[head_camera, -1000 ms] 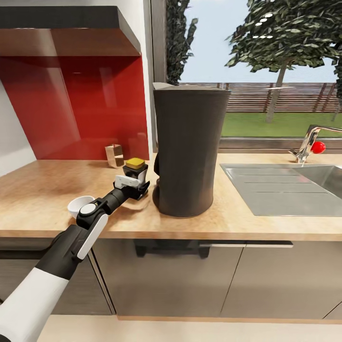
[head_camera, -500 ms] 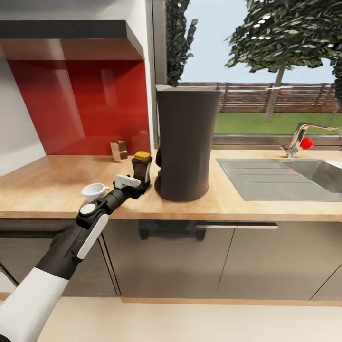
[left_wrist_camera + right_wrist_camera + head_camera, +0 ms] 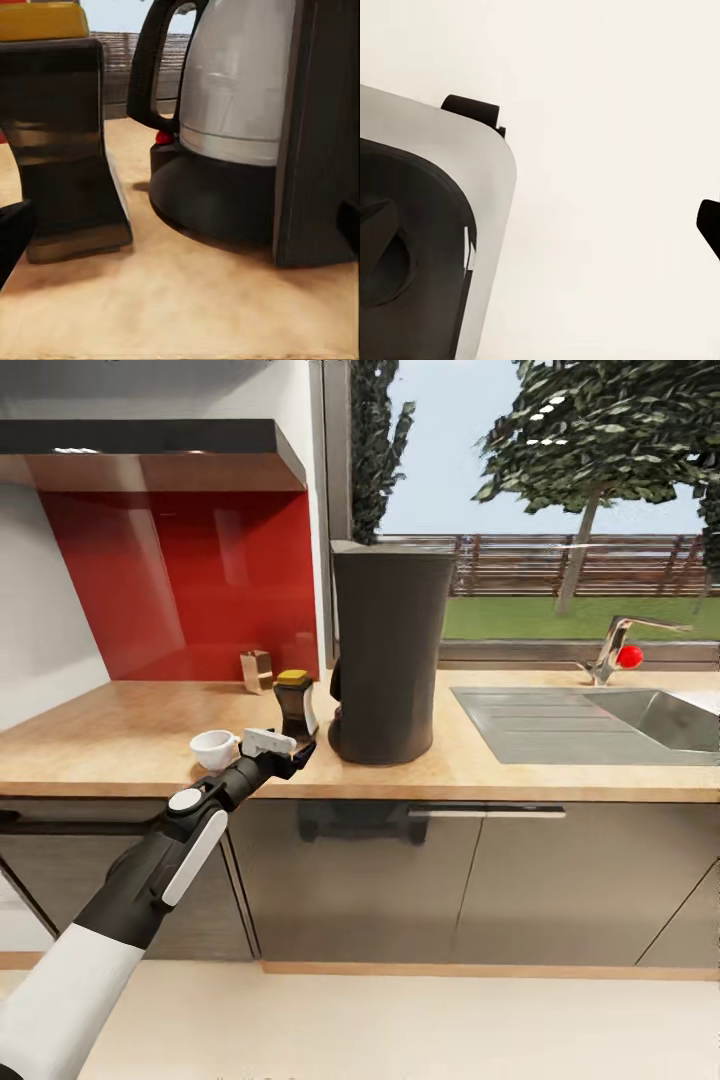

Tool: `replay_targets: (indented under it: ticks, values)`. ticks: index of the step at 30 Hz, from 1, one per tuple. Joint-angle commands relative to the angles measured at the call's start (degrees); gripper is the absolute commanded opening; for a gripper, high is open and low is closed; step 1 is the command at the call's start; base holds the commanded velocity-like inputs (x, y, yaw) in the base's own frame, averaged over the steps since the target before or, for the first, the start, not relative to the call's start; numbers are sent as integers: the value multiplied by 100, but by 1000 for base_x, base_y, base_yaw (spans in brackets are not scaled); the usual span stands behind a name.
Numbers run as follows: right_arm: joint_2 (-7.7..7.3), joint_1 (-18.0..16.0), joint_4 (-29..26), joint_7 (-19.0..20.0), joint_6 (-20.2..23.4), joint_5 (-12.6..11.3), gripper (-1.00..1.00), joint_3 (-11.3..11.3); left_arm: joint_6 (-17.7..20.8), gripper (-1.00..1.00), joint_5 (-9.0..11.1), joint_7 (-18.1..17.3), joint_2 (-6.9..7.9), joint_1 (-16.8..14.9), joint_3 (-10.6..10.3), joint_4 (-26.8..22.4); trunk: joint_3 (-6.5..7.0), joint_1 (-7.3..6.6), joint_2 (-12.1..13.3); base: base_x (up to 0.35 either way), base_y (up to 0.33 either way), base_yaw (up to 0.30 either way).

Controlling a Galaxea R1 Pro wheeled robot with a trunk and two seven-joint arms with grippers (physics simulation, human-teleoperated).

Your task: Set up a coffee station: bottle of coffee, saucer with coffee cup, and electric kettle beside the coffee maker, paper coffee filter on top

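Yellow-lidded bottle of coffee (image 3: pixel 295 703) stands on the kitchen countertop (image 3: pixel 120 730) just beside the coffee maker (image 3: pixel 388 650), your left gripper (image 3: pixel 288 749) spread and empty before it — draw straight back, mind the coffee cup (image 3: pixel 213 749).

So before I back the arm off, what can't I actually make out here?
- Left gripper, head view: fingertips overlap the coffee jar, so open or shut is unclear.
- Cup, head view: the arm covers its base, so a saucer cannot be told.
- Coffee maker top, head view: seen edge-on; filter unknown.
- Right gripper, right wrist view: cut off by the edge.
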Motion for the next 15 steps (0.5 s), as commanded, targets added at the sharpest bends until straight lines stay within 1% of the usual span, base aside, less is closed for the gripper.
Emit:
replay_targets:
  ticks: [1, 3, 4, 5, 6, 8, 9, 11, 12, 13, 14, 15]
  values:
    - [-4, -3, 4, 0, -17, 3, 100, 17, 33, 100, 80, -41, 4, -4, -11, -14, -5, -2, -3, -75, 0, 0]
    - [-6, -3, 3, 1, -17, 3, 100, 17, 31, 100, 183, -208, 7, -4, -64, -30, -5, -2, -3, -43, 0, 0]
    - [-6, -3, 1, 1, -17, 3, 100, 17, 30, 100, 355, -615, 16, -4, -129, -40, -5, -2, -3, -20, 0, 0]
    - [-7, -3, 1, 1, -17, 3, 100, 17, 33, 100, 471, -1015, 21, -4, -154, -30, -5, -2, -3, -13, 0, 0]
    - [-7, -3, 2, 1, -17, 3, 100, 17, 34, 100, 517, -1239, 23, -4, -163, -19, -5, -2, -3, -10, 0, 0]
    - [-7, -3, 1, 3, -17, 3, 100, 17, 32, 100, 630, -2281, 31, 0, -183, 180, -5, -2, -3, -5, 0, 0]
    - [-10, -3, 0, 4, -17, 3, 100, 17, 26, 100, 669, -3077, 31, 10, -193, 450, -5, -2, -3, -2, 0, 0]
    - [-13, -3, 2, 7, -17, 3, 100, 17, 9, 100, 693, -4179, 26, 23, -202, 904, -5, -2, -3, -1, 0, 0]
    - [-15, -3, -1, 9, -17, 3, 100, 17, -3, 100, 698, -4891, 21, 27, -209, 1317, -5, -2, -3, 0, 0, 0]
    - [-15, -3, -1, 9, -17, 3, 100, 17, -16, 100, 699, -5082, 19, 28, -210, 1473, -5, -2, -3, 0, 0, 0]
    - [-15, -3, 0, 9, -17, 3, 100, 17, -132, 100, 700, -5534, 16, 29, -228, 2006, -5, -2, -3, 0, 0, 0]
    - [-17, -3, -1, 10, -17, 3, 100, 17, -346, 100, 699, -5797, 15, 30, -279, 2496, -5, -2, -3, 0, 0, 0]
